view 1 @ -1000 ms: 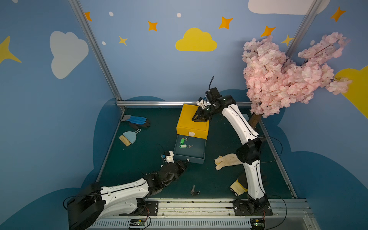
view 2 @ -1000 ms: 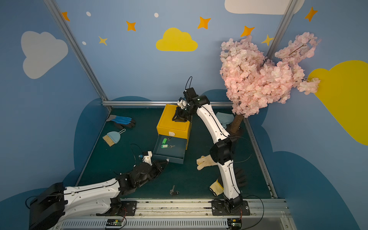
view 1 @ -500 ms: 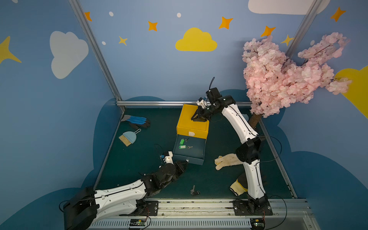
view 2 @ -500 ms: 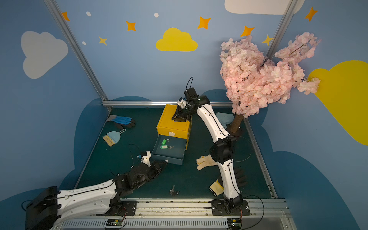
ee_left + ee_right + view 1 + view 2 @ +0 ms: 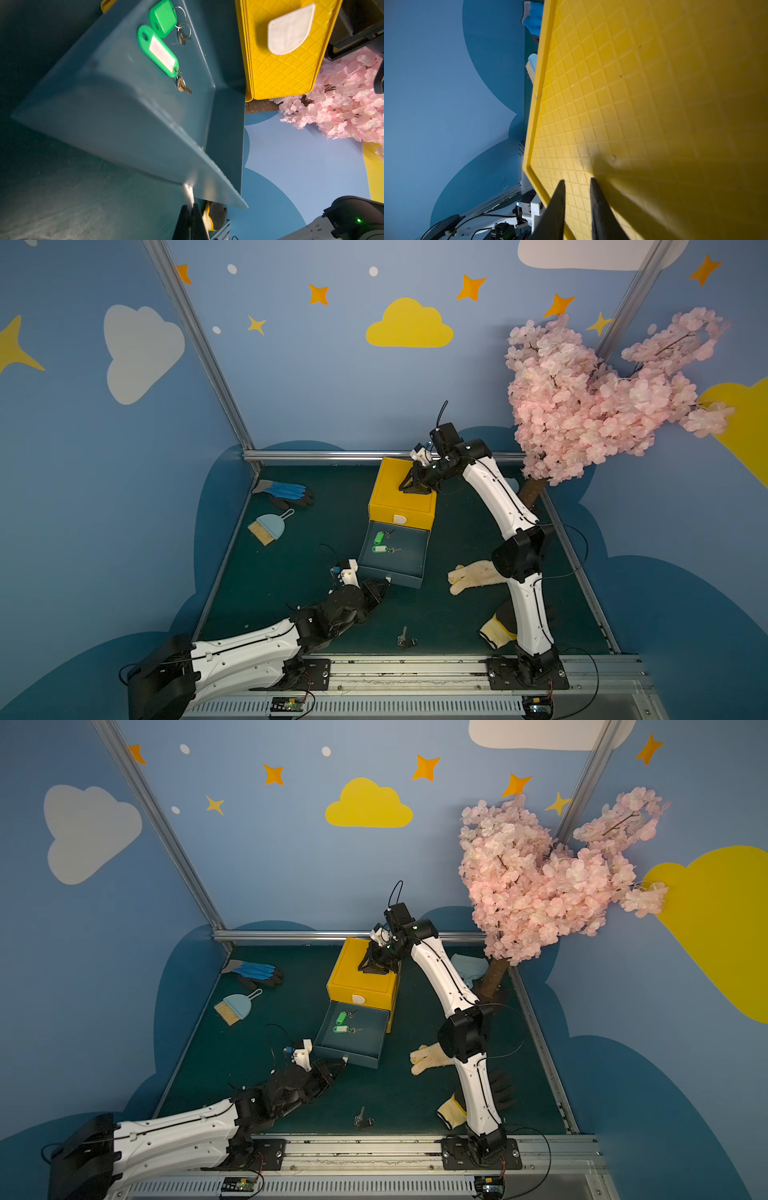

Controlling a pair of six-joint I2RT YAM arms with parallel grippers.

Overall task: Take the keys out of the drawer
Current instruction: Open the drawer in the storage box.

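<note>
Right wrist: right tool (image 5: 576,180) atop box (image 5: 633,83)

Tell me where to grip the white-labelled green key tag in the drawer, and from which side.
Probably the green tag, pinched across its narrow width, coming straight down from above: it lies flat on the drawer floor, clear of the walls.

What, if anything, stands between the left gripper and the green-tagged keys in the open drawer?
Only the drawer's front wall: the left gripper is outside it, shut on the white pull tab. The two green-tagged keys lie inside, beyond that wall. Nothing covers them from above.
</note>
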